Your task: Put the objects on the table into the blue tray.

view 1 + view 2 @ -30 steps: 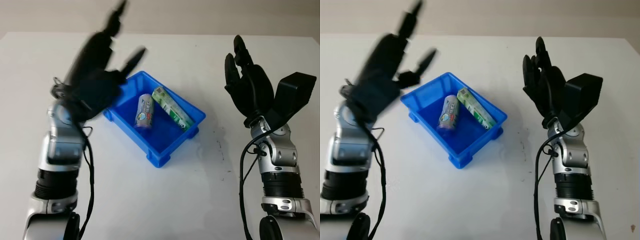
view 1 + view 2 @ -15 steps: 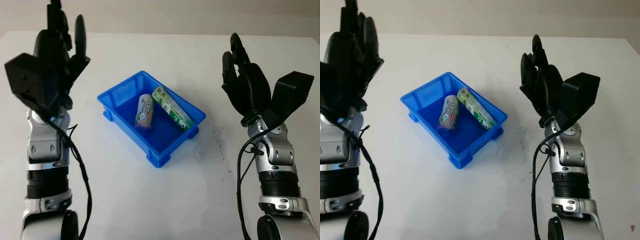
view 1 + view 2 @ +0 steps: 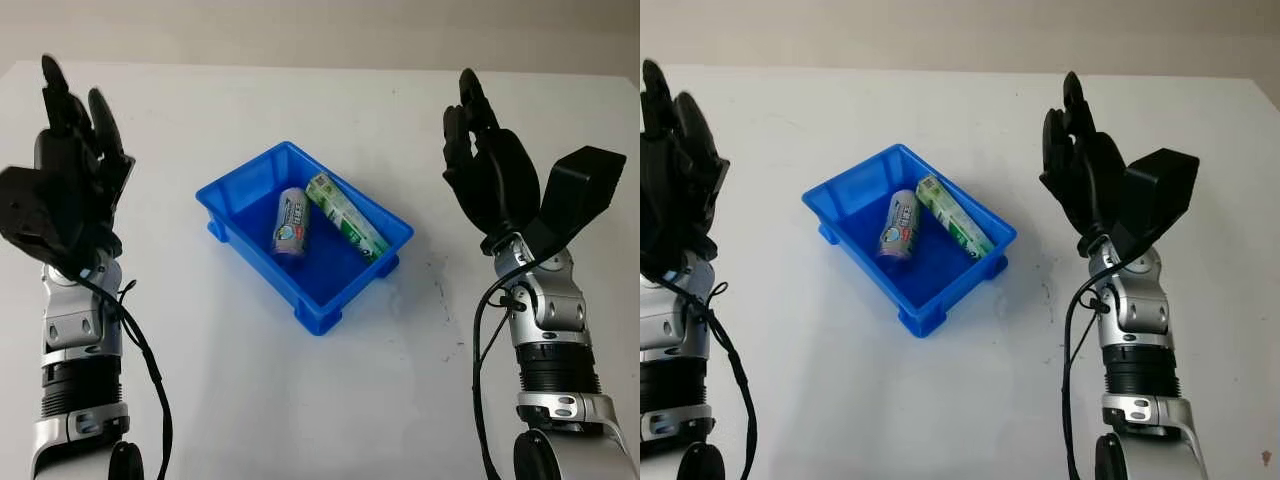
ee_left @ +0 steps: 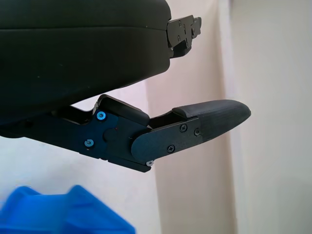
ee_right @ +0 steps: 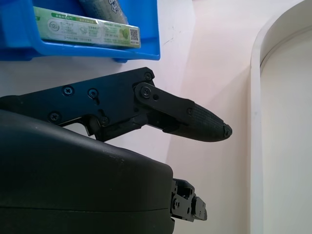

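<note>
The blue tray [image 3: 233, 192] sits in the middle of the white table. Inside it lie a grey can [image 3: 291, 222] on its side and a green-and-white box [image 3: 345, 217] beside it. The box [image 5: 87, 33] also appears in the right wrist view, within the tray wall [image 5: 146, 29]. My left hand [image 3: 72, 160] is raised at the left of the tray, open and holding nothing. My right hand [image 3: 478, 150] is raised at the right of the tray, open as well. A corner of the tray [image 4: 63, 214] appears in the left wrist view.
The white table [image 3: 330, 400] stretches around the tray. Its far edge [image 3: 320, 66] runs along the top of the head views, with a beige wall behind it.
My left hand has swung away from above the tray's left corner, back to the left and down. The right hand has barely moved. The can and box stay in the tray.
</note>
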Controlling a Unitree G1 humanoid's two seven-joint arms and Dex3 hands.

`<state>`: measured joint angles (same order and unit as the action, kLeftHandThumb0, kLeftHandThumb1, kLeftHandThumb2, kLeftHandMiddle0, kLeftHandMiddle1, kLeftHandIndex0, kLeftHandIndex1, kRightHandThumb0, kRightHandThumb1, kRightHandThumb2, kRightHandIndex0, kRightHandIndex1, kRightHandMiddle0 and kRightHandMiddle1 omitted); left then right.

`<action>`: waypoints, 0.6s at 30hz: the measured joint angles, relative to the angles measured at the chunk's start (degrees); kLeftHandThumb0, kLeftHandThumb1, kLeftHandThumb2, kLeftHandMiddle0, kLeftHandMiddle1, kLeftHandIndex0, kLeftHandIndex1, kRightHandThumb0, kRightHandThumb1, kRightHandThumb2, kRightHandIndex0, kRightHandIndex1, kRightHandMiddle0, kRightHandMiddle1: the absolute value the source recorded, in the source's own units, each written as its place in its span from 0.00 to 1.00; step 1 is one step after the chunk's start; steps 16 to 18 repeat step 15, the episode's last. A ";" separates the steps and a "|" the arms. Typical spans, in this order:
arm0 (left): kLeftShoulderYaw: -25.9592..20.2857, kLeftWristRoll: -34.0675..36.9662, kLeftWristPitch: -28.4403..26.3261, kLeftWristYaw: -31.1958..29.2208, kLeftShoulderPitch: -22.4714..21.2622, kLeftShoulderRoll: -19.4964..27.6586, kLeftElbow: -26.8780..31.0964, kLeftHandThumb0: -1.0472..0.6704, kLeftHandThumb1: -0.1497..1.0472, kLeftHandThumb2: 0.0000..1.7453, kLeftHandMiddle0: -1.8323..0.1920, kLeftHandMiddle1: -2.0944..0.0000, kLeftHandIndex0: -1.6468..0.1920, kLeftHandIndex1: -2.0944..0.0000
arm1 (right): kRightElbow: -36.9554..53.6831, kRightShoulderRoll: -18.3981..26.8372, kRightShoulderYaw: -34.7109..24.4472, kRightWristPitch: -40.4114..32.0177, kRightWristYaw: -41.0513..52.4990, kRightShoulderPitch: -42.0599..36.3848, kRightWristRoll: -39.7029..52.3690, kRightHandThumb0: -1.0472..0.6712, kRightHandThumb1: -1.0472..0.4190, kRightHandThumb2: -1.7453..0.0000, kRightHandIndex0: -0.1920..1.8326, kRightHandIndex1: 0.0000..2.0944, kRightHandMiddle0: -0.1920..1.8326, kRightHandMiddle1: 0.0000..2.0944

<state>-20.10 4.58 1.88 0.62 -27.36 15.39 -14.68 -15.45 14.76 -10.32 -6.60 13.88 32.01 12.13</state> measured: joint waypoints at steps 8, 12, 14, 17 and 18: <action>1.43 0.59 0.96 0.36 0.99 -0.98 -1.84 0.13 1.00 0.39 1.00 0.99 1.00 1.00 | -0.86 0.00 -0.02 1.48 0.46 0.19 -0.16 0.21 0.00 0.57 0.00 0.00 0.00 0.00; 2.20 0.58 0.87 0.42 0.99 -1.02 -1.88 0.13 1.00 0.40 1.00 1.00 1.00 1.00 | -0.87 0.00 -0.09 1.48 0.19 0.19 -0.16 0.21 0.00 0.57 0.00 0.00 0.00 0.00; 2.51 0.60 0.55 0.42 0.99 -1.02 -1.87 0.12 1.00 0.39 1.00 1.00 1.00 1.00 | -0.87 0.00 -0.10 1.47 0.16 0.19 -0.13 0.21 0.00 0.57 0.00 0.00 0.00 0.00; 2.61 0.60 0.39 0.44 0.99 -1.02 -1.86 0.12 1.00 0.39 1.00 0.99 1.00 1.00 | -0.87 0.00 -0.10 1.47 0.16 0.19 -0.13 0.21 0.00 0.57 0.00 0.00 0.00 0.00; 2.61 0.60 0.39 0.44 0.99 -1.02 -1.86 0.12 1.00 0.39 1.00 0.99 1.00 1.00 | -0.87 0.00 -0.10 1.47 0.16 0.19 -0.13 0.21 0.00 0.57 0.00 0.00 0.00 0.00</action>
